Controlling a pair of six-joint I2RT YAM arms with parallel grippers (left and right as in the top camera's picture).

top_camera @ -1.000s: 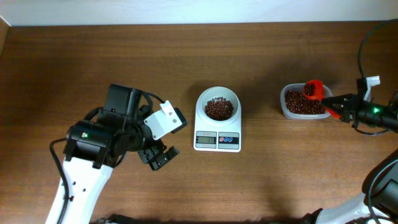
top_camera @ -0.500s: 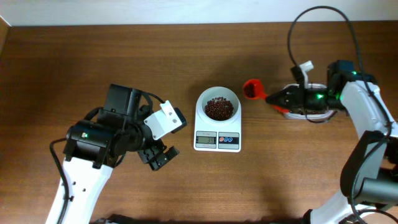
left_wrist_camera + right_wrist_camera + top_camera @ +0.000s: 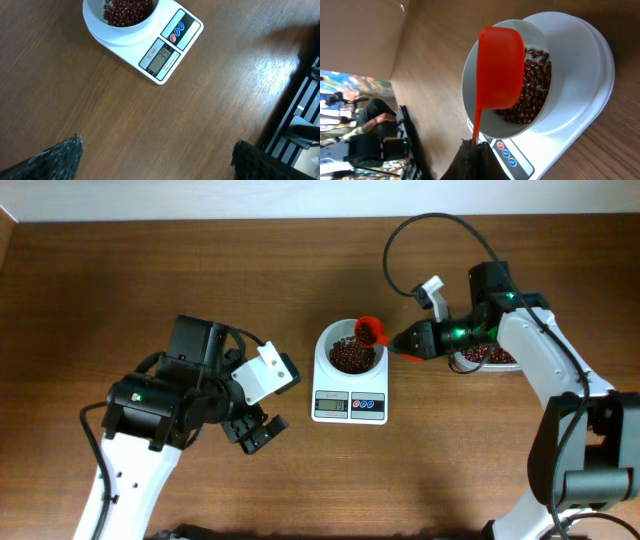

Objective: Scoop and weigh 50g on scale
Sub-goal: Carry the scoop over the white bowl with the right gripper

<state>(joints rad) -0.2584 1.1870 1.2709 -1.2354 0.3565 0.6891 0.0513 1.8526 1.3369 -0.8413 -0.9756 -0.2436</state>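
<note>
The white scale (image 3: 350,407) stands mid-table, and its round bowl (image 3: 323,352) holds red beans. My right gripper (image 3: 404,343) is shut on the handle of a red scoop (image 3: 371,331), whose cup hangs over the bowl's right rim. In the right wrist view the scoop (image 3: 500,70) covers part of the bowl (image 3: 470,95), with my gripper (image 3: 477,146) clamped on its thin handle. The scoop's contents are red beans. My left gripper (image 3: 255,430) rests open, well above the table and left of the scale. Its wrist view shows the scale (image 3: 167,55) beyond its spread jaws (image 3: 156,144), with only wood between them.
A clear tub of red beans (image 3: 492,358) sits right of the scale, partly under my right arm. A black cable (image 3: 400,240) loops above that arm. The table's far edge runs along the top.
My right arm has swung left from the bean tub, carrying the red scoop to a spot over the scale's bowl. The left arm has not moved.
</note>
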